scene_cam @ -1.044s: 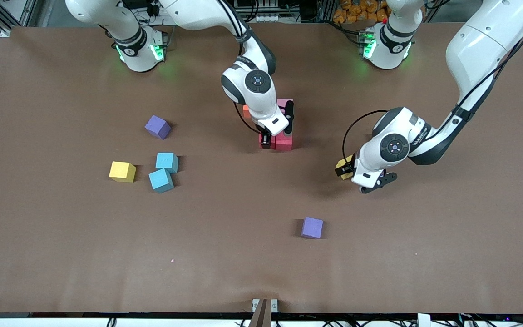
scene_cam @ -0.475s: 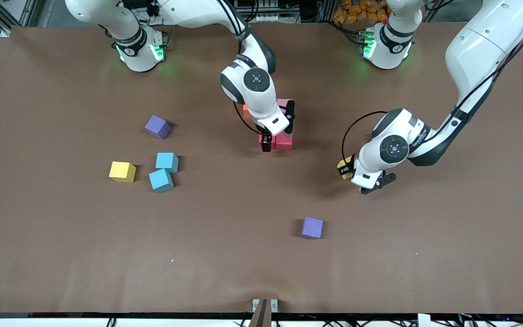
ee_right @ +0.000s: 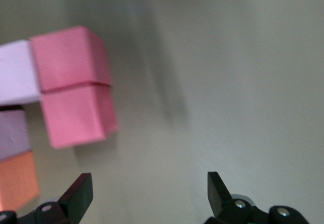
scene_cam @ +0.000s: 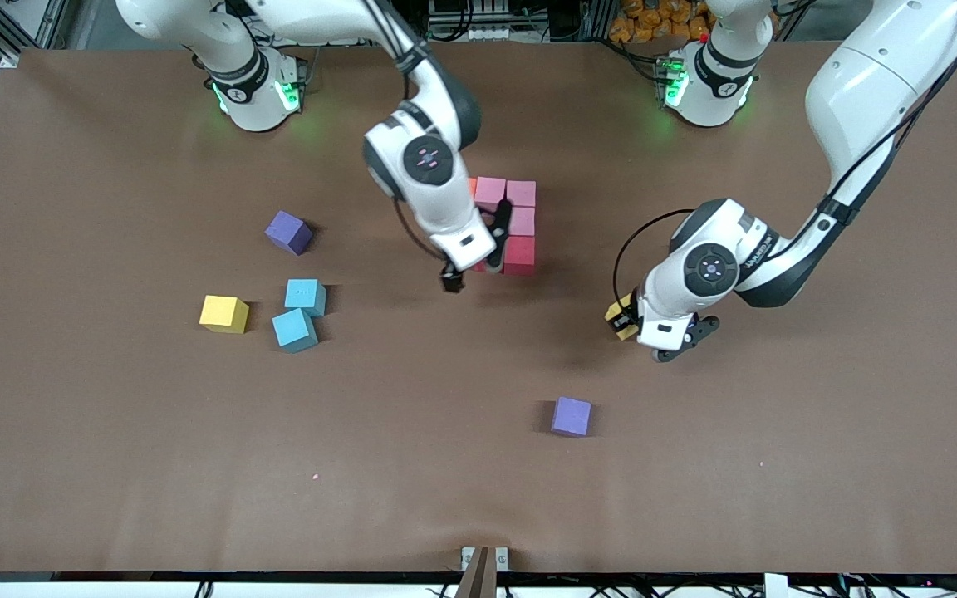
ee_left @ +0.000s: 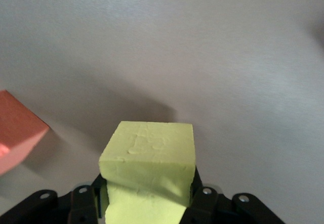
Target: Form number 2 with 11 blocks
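Note:
Several blocks form a cluster mid-table: an orange one [scene_cam: 472, 184], pink ones [scene_cam: 490, 193] [scene_cam: 521, 220] and two red ones [scene_cam: 519, 254]. The right wrist view shows two red blocks [ee_right: 71, 57] [ee_right: 78, 115] side by side at the cluster's edge. My right gripper [scene_cam: 472, 272] [ee_right: 149, 191] hangs open and empty well above the table beside them. My left gripper [scene_cam: 626, 324] [ee_left: 147, 191] is shut on a yellow block [scene_cam: 616, 314] [ee_left: 149, 155], held just off the table toward the left arm's end. An orange-red block [ee_left: 17, 138] lies near it.
Loose blocks lie toward the right arm's end: a purple one [scene_cam: 288, 232], two blue ones [scene_cam: 305, 296] [scene_cam: 294, 330] and a yellow one [scene_cam: 223, 314]. Another purple block [scene_cam: 571, 416] sits nearer the front camera than the cluster.
My right gripper opened, let go of the red block and drew up and away from the cluster. My left gripper shut on the yellow block and shifted slightly with it.

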Controlling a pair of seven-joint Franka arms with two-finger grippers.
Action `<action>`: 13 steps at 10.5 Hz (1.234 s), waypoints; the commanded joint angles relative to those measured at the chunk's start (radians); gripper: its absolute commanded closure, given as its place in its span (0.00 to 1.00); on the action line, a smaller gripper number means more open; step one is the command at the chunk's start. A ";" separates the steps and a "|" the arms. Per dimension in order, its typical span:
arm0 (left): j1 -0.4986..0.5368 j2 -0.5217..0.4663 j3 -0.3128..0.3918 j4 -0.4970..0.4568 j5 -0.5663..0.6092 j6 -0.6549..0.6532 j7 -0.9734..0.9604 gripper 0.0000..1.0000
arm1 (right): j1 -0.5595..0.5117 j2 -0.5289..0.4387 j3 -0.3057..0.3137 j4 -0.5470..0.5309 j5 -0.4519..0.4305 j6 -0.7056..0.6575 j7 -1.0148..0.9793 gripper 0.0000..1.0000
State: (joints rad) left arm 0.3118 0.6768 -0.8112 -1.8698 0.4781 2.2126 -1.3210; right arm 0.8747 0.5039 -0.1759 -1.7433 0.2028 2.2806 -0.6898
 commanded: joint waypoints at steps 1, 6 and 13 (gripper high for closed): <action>-0.092 -0.020 0.001 0.072 -0.045 -0.050 -0.123 0.54 | -0.139 -0.021 0.012 -0.015 0.009 -0.010 0.019 0.00; -0.270 -0.020 -0.006 0.167 -0.087 -0.050 -0.410 0.55 | -0.249 -0.013 -0.134 -0.039 -0.006 -0.016 0.068 0.00; -0.486 -0.020 0.001 0.228 -0.070 -0.050 -0.739 0.55 | -0.309 0.031 -0.172 -0.102 0.006 -0.009 0.376 0.00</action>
State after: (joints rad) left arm -0.1281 0.6693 -0.8269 -1.6533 0.4120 2.1843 -1.9979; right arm 0.5724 0.5369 -0.3569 -1.8256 0.2020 2.2650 -0.3819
